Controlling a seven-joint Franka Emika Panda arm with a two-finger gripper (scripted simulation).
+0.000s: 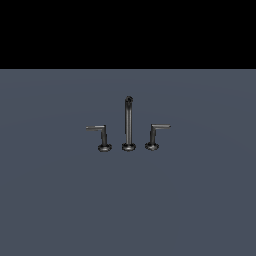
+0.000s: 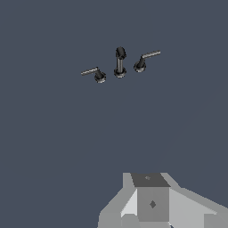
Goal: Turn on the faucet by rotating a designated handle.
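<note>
Faucet (image 1: 129,125) standing on the grey bench (image 1: 128,200). Handle (image 1: 101,135) at the exterior view's left of the tall post. Pincer (image 2: 151,200) well apart; open or closed, cannot tell.

Gripper (image 2: 160,209) cut off by the wrist view's edge, fingertips unseen, outside the exterior view.

No legible text anywhere.

On the exterior view's left of the tall thin dark metal spout post (image 1: 129,122) stands the short L-shaped lever handle (image 1: 101,136); its mirrored lever handle (image 1: 155,135) stands right, seemingly level.
</note>
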